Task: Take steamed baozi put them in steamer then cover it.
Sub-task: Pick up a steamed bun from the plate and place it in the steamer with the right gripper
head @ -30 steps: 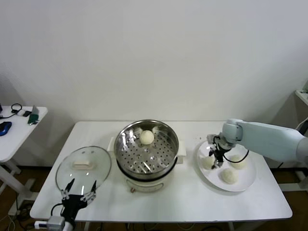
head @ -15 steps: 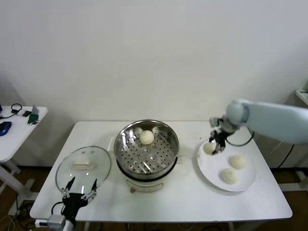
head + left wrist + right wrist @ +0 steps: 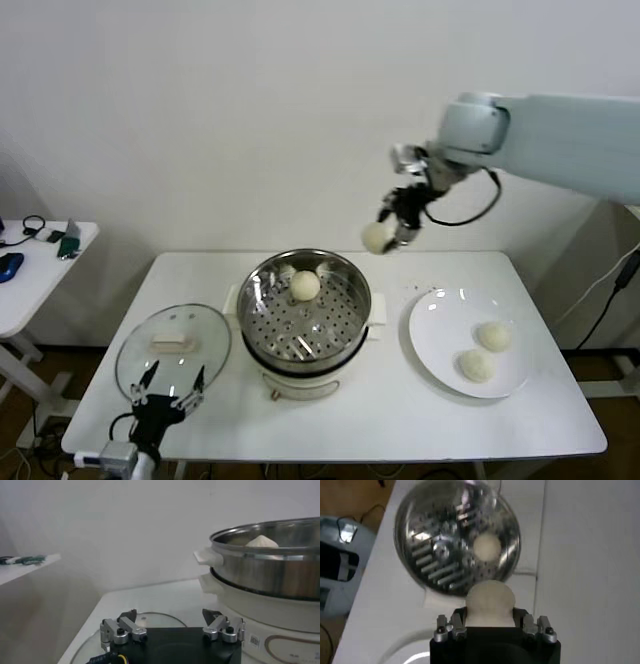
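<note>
My right gripper (image 3: 388, 232) is shut on a cream-white baozi (image 3: 375, 237) and holds it high in the air, above and just right of the steamer (image 3: 305, 310). In the right wrist view the baozi (image 3: 489, 602) sits between the jaws, with the steamer (image 3: 455, 540) below. One baozi (image 3: 305, 285) lies at the back of the perforated basket. Two baozi (image 3: 493, 335) (image 3: 475, 366) remain on the white plate (image 3: 435, 325). The glass cover (image 3: 173, 349) lies on the table left of the steamer. My left gripper (image 3: 165, 388) is open, low at the cover's front edge.
The steamer's white base (image 3: 260, 625) stands close to my left gripper in the left wrist view. A small side table (image 3: 35, 265) with a few items stands off to the left. The white wall is behind the table.
My right gripper has lifted one baozi off the plate and carried it up and left toward the steamer. The plate now holds two buns. The left arm has moved only slightly.
</note>
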### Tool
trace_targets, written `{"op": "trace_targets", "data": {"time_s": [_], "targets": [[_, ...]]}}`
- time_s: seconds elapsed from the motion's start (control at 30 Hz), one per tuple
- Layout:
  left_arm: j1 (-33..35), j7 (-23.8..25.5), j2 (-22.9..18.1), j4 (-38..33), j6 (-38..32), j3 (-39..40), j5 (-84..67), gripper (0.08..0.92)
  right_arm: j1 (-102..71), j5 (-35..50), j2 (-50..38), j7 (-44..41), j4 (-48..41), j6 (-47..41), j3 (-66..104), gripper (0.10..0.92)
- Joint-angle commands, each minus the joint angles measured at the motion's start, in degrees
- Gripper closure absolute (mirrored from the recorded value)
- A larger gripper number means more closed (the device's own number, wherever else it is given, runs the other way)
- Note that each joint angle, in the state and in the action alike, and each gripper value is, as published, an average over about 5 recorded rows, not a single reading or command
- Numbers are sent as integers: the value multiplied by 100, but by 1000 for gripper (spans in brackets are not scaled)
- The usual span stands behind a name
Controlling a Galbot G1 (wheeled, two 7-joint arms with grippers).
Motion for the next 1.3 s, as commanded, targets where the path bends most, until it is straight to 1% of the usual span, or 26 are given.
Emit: {"op": "trace_targets", "data": {"time_s": [0.03,0.3,0.6,1.1,1.2,1.3], "targets": [[-21,11,-7,-33,20,-1,3,177,-240,604,1359,640,350,-537,496,406],[-30,24,-31,-93,57,-48,1,177,-1233,236,2078,824,-396,-556,364,406],[18,22,1,-92,29,-87,-12,177,-1939,-235,2529,915,-1228,-525,138,406],[15,17,4,-58,3,-89,-32,177,-2462,-412,2793,1071,-1627,-539,61,398],[15,16,6,-56,-2,-97,-39,177,-2475,-443,2780,1104,-1611,-531,60,346],[13,13,4,-52,-8,-96,-40,177,-2511,-469,2727,1209,-1564,-535,97,264]]}}
